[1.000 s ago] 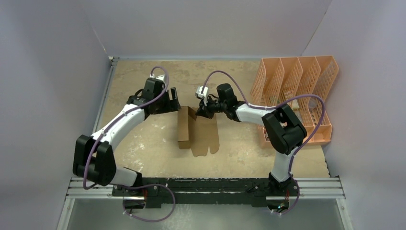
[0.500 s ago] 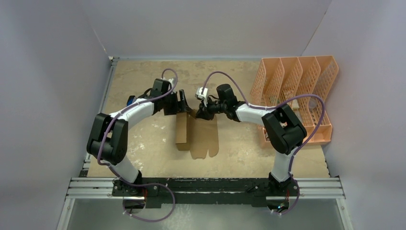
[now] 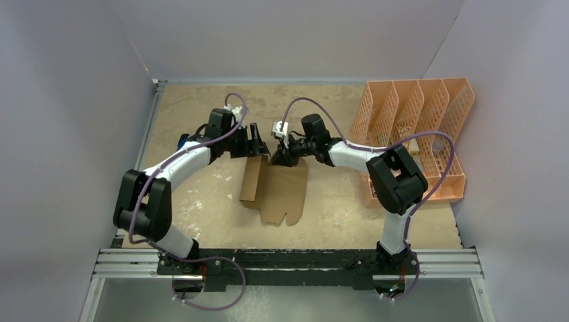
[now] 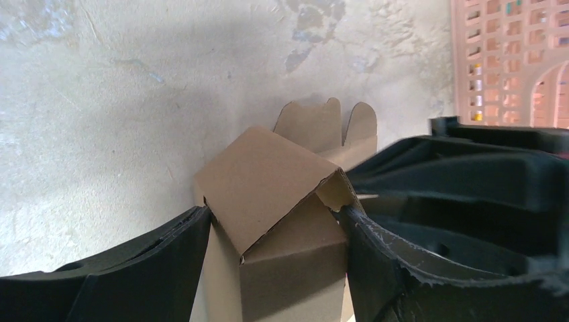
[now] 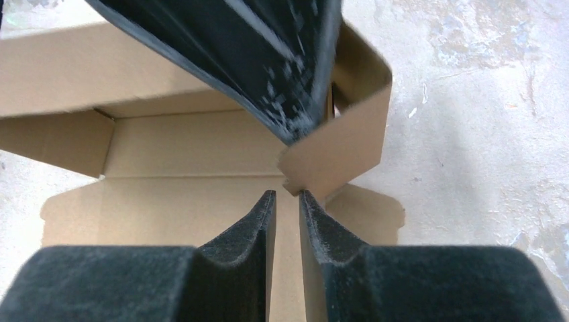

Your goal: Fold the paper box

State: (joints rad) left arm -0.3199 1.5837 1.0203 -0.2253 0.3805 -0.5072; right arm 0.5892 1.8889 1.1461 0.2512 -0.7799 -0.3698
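The paper box [image 3: 278, 194] is brown cardboard, partly folded, lying mid-table with its left wall raised and rounded tabs at the near end. My left gripper [image 3: 258, 144] is at its far left corner. In the left wrist view its jaws [image 4: 275, 211] stand wide, and both fingers touch the raised folded section [image 4: 268, 181] between them. My right gripper [image 3: 276, 158] is at the box's far edge. In the right wrist view it [image 5: 287, 194] is almost closed, with the corner of a raised flap [image 5: 335, 147] at its tips. A left finger [image 5: 268, 54] hangs above the flap.
A peach-orange perforated file organizer [image 3: 409, 127] stands at the right edge of the table, also in the left wrist view [image 4: 510, 60]. Purple-grey walls enclose the table on three sides. The arm bases and rail run along the near edge.
The left arm swung in from the left and its gripper came onto the box's far left corner. The box shifted left and turned slightly. The right gripper stayed at the far edge.
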